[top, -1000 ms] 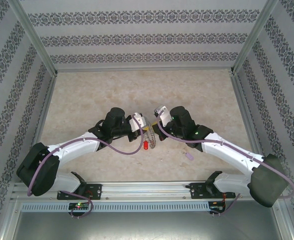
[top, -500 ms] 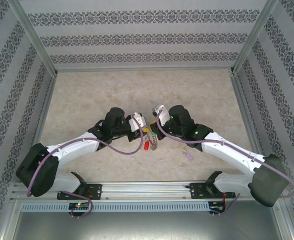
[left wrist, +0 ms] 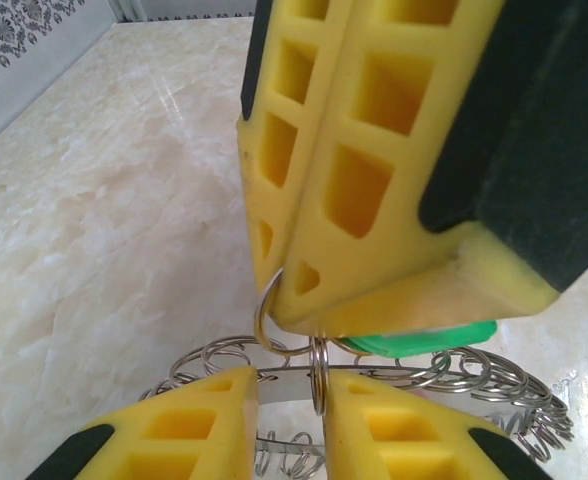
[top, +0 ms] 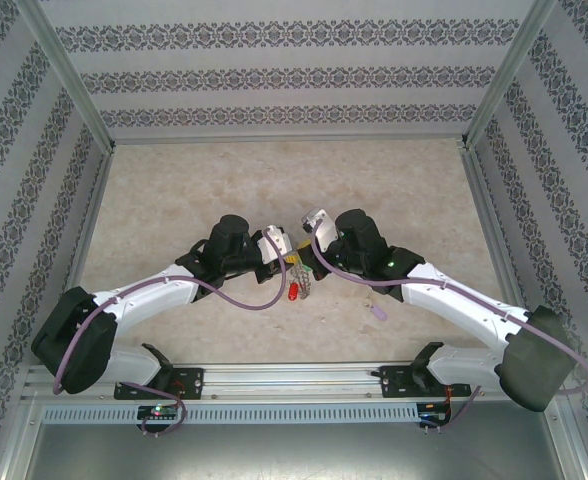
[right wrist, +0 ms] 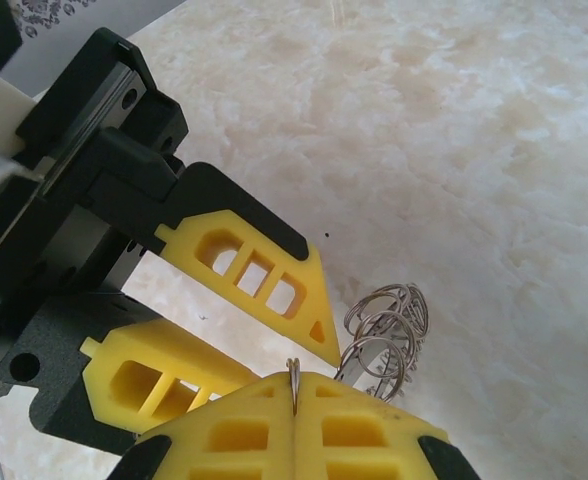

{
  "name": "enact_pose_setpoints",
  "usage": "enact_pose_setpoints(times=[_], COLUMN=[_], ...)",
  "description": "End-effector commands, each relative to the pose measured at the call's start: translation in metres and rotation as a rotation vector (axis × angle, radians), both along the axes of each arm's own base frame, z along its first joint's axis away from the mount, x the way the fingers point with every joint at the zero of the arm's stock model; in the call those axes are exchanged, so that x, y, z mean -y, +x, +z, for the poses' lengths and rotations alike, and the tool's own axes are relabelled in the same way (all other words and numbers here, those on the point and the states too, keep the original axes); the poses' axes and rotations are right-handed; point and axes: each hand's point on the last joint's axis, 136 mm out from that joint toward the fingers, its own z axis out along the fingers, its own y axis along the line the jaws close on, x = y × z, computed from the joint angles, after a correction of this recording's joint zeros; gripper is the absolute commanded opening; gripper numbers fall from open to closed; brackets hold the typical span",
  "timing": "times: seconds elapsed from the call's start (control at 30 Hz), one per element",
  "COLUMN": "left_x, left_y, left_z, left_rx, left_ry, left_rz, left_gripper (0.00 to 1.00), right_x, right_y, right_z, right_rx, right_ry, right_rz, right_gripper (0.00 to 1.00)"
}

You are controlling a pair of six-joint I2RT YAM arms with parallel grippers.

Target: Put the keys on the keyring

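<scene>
Both grippers meet above the table's middle. The keyring (top: 305, 280) hangs there in the air, with the red-tagged key (top: 290, 292) dangling from it. My right gripper (right wrist: 294, 385) is shut on a small wire ring. Whether that ring belongs to a key or to the keyring I cannot tell. The green tag (left wrist: 424, 343) sits just under the right fingertips (left wrist: 374, 200). My left gripper (left wrist: 289, 380) has its jaws a little apart. The keyring's flat plate (left wrist: 284, 386) and one wire loop (left wrist: 317, 375) lie in the gap. The lilac-tagged key (top: 377, 313) lies on the table.
The marble-patterned table (top: 174, 190) is walled by patterned panels on three sides, with metal posts (top: 74, 85) at the corners. Purple cables (top: 244, 300) loop off both arms. The arm bases stand on a rail (top: 294, 385) at the near edge.
The right gripper has moved a little left, closing in on the left gripper. The keyring and red key have shifted slightly with it. The left arm has barely moved.
</scene>
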Motion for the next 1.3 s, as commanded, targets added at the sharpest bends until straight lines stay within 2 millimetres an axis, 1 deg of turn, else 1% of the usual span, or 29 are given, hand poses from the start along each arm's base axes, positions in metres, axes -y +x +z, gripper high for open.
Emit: enact_pose_setpoints(times=[0.0,0.2,0.3,0.37,0.4,0.53,0.63,0.7,0.8,0.9,1.0,1.17,1.27], left_x=[0.007,0.006,0.007,0.006,0.005,0.002,0.001,0.002,0.003,0.005,0.006,0.007,0.006], left_y=[-0.003,-0.002,-0.003,-0.003,-0.003,-0.004,-0.005,-0.006,-0.004,-0.002,-0.001,-0.003,-0.003], left_z=[0.007,0.009,0.009,0.007,0.008,0.01,0.01,0.009,0.007,0.008,0.009,0.009,0.009], left_rx=[0.02,0.028,0.025,0.028,0.029,0.043,0.049,0.044,0.038,0.041,0.043,0.042,0.044], left_ry=[0.003,-0.006,-0.009,-0.01,-0.013,-0.026,-0.042,-0.057,-0.069,-0.085,-0.093,-0.1,-0.1], left_rz=[-0.028,-0.019,-0.024,-0.019,-0.015,-0.001,0.008,0.009,0.011,0.014,0.015,0.006,0.011], left_gripper=[0.23,0.19,0.12,0.01,0.0,0.0,0.0,0.0,0.0,0.0,0.0,0.0,0.0], right_x=[-0.013,-0.015,-0.015,-0.012,-0.011,0.003,0.02,0.025,0.025,0.027,0.03,0.023,0.029], right_y=[-0.002,-0.004,-0.003,-0.001,0.0,0.006,0.014,0.017,0.017,0.021,0.026,0.023,0.028], right_z=[0.021,0.018,0.016,0.016,0.016,0.011,-0.004,-0.014,-0.019,-0.021,-0.027,-0.035,-0.041], right_rx=[0.041,0.029,0.029,0.035,0.039,0.054,0.014,-0.031,-0.052,-0.065,-0.14,-0.233,-0.279], right_ry=[0.042,0.042,0.037,0.03,0.026,-0.006,-0.018,-0.017,-0.017,-0.009,0.003,0.032,0.056], right_rz=[0.043,0.054,0.044,0.028,0.022,-0.046,-0.119,-0.136,-0.134,-0.16,-0.181,-0.156,-0.197], right_gripper=[0.0,0.0,0.0,0.0,0.0,0.0,0.0,0.0,0.0,0.0,0.0,0.0,0.0])
